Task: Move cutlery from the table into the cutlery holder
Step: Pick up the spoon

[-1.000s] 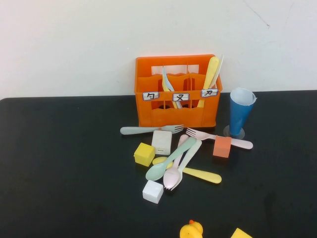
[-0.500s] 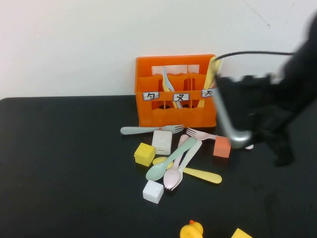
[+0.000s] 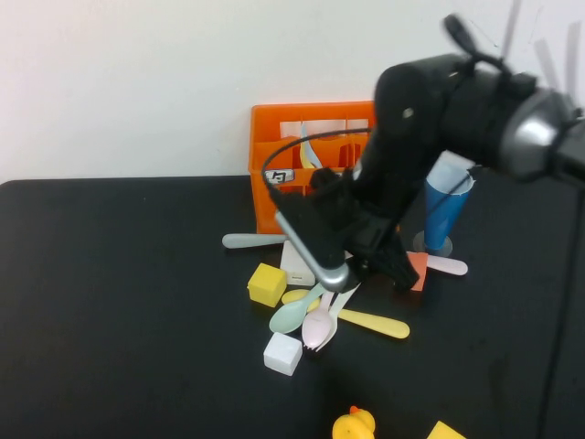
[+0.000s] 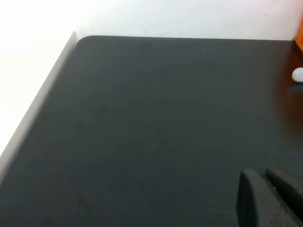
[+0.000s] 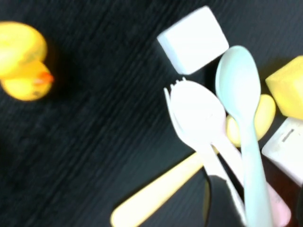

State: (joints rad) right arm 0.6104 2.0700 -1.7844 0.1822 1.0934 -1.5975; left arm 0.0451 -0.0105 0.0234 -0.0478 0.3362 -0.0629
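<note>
The orange cutlery holder (image 3: 302, 123) stands at the back of the black table (image 3: 110, 302), partly hidden by my right arm, with cutlery upright in it. A pile lies in front: a mint spoon (image 3: 291, 317) (image 5: 239, 94), a pale pink spoon (image 3: 317, 331) (image 5: 196, 111), a white fork (image 5: 171, 106) and a yellow spoon (image 3: 375, 323) (image 5: 156, 189). A mint fork handle (image 3: 242, 241) and a pink fork handle (image 3: 448, 266) stick out at the sides. My right gripper (image 3: 352, 274) (image 5: 258, 198) is open, still well above the pile, its fingers not yet around the handles. My left gripper (image 4: 262, 176) is shut over bare table, out of the high view.
A blue cup (image 3: 445, 215) stands right of the holder. A yellow cube (image 3: 267, 284), a white cube (image 3: 282, 354), a white block (image 3: 294, 261) and an orange cube (image 3: 418, 270) crowd the pile. A yellow duck (image 3: 353, 425) and a yellow block (image 3: 445, 432) sit near the front edge.
My right arm came in from the right and has moved left and down over the cutlery pile. The cutlery and cubes have not moved.
</note>
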